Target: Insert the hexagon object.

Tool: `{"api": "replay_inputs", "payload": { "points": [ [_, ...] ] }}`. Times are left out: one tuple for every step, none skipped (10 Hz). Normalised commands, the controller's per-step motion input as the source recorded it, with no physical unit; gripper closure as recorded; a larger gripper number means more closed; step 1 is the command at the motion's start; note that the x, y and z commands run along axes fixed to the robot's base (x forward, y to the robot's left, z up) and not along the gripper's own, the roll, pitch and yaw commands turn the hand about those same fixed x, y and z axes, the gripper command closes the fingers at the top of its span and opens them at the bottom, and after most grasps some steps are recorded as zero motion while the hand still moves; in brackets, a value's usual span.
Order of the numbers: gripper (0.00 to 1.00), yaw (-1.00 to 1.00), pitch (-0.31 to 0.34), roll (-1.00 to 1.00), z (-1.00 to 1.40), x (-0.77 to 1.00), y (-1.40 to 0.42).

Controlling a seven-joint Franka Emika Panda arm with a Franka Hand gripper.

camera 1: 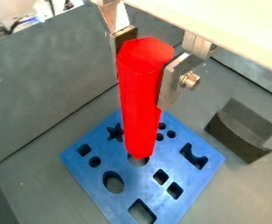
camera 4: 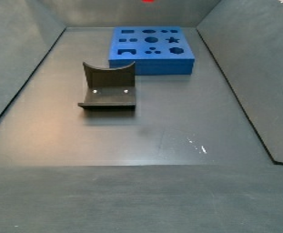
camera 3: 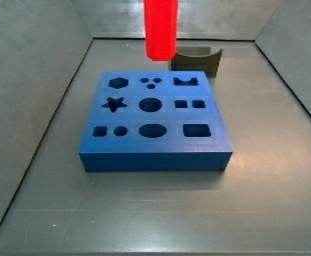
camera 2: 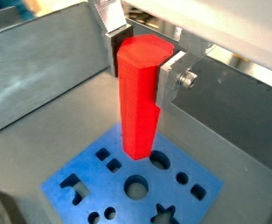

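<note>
The hexagon object is a long, bright red glossy bar and shows in both wrist views [camera 1: 138, 96] [camera 2: 138, 96]. My gripper [camera 1: 146, 61] [camera 2: 144, 61] is shut on its upper end, with silver fingers [camera 1: 177, 74] on opposite sides. The bar hangs upright, its lower end a little above the top of the blue holed block [camera 1: 179, 179] [camera 2: 108, 179]. In a side view the bar [camera 3: 161, 28] hangs over the block's [camera 3: 155, 115] far edge, and the gripper is out of frame. In a side view only the bar's red tip [camera 4: 150, 2] shows above the block [camera 4: 154, 50].
The dark fixture with a curved notch stands on the grey floor beside the block [camera 1: 240, 129] [camera 3: 198, 62] [camera 4: 107, 86]. Grey walls [camera 3: 38, 120] enclose the floor. The block's top has several shaped holes, among them a hexagon hole [camera 3: 116, 82].
</note>
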Motion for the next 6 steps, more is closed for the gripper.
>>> {"api": "replay_inputs", "payload": {
  "points": [
    [1.00, -0.89, 0.000, 0.00, -0.41, -0.29, 0.09],
    [1.00, -0.83, 0.000, 0.00, -0.42, -0.32, 0.16],
    [1.00, -0.83, 0.000, 0.00, -0.42, -0.32, 0.16],
    [1.00, -0.84, 0.000, 0.00, -0.41, -0.35, 0.13],
    [1.00, -0.85, 0.000, 0.00, -0.39, -0.40, 0.10],
    [1.00, -0.81, -0.019, 0.00, -0.37, -0.47, 0.12]
  ]
}}
